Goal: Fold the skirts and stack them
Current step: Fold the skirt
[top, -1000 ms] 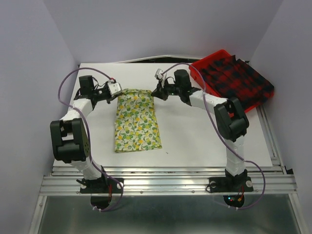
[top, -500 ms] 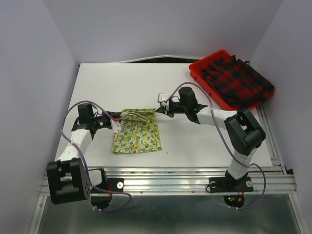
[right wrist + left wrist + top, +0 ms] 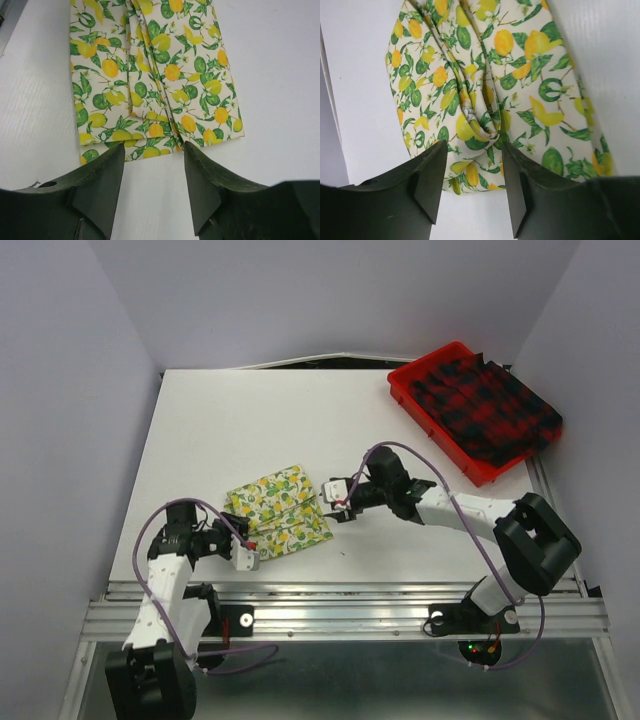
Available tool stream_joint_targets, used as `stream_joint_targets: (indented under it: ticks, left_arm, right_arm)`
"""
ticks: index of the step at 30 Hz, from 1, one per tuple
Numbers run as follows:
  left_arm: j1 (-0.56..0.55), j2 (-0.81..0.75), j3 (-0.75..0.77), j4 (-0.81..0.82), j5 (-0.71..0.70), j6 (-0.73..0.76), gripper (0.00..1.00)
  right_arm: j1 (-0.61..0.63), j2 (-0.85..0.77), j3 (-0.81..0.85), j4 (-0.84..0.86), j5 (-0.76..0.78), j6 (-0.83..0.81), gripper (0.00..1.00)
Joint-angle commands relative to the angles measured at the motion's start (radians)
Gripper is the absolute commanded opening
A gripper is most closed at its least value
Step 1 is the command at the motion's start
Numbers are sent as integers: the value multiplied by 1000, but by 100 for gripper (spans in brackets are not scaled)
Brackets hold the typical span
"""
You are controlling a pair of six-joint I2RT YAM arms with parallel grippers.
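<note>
The cream-yellow lemon-print skirt (image 3: 278,510) lies folded over on the white table (image 3: 230,420), near the front. My left gripper (image 3: 247,552) stands open at its near-left corner; in the left wrist view the bunched hem of the skirt (image 3: 485,90) lies just beyond the spread left gripper (image 3: 472,155). My right gripper (image 3: 333,502) is open at the skirt's right edge; in its wrist view the layered edge of the skirt (image 3: 150,75) lies just ahead of the right gripper (image 3: 154,150), nothing held. The red-and-black plaid skirt (image 3: 490,410) rests in the far right tray.
A red plastic tray (image 3: 432,356) holds the plaid skirt at the back right corner and overhangs the table's right edge. Purple cables loop from both arms. Grey walls close in the left, back and right sides.
Both grippers pulled the lemon skirt's far edge toward the front, folding it onto itself. Both have since opened and let go of the cloth.
</note>
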Motion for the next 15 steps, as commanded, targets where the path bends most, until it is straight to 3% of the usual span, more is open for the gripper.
stream_joint_targets:
  ticks: [1,2,4,5,6,9,11,12,14,15]
  left_arm:
    - [5,-104,15,-128,-26,253,64]
    - [5,-130,37,-117,-17,164,66]
    - [5,-132,115,-57,-1,-236,76]
    - [5,-126,146,-27,-4,-239,78]
    - [5,-114,175,-14,-16,-368,80]
    - [4,-34,305,-153,-33,-310,82]
    - [-6,25,390,-166,-30,-387,82]
    - [-45,50,428,-146,-62,-529,77]
    - [-139,128,446,-90,-175,-713,73]
    - [-311,156,448,-26,-275,-814,73]
  right_arm:
    - [16,-40,26,-42,114,135,57]
    - [16,-31,55,-62,143,182,57]
    - [7,-4,133,-141,176,315,54]
    - [7,-3,161,-169,176,369,54]
    - [7,19,219,-254,167,498,53]
    - [-2,71,294,-322,177,776,46]
    - [-20,96,305,-336,165,892,46]
    - [-40,118,304,-336,151,1028,47]
    - [-56,141,298,-335,150,1108,46]
    - [-65,153,292,-329,150,1133,45]
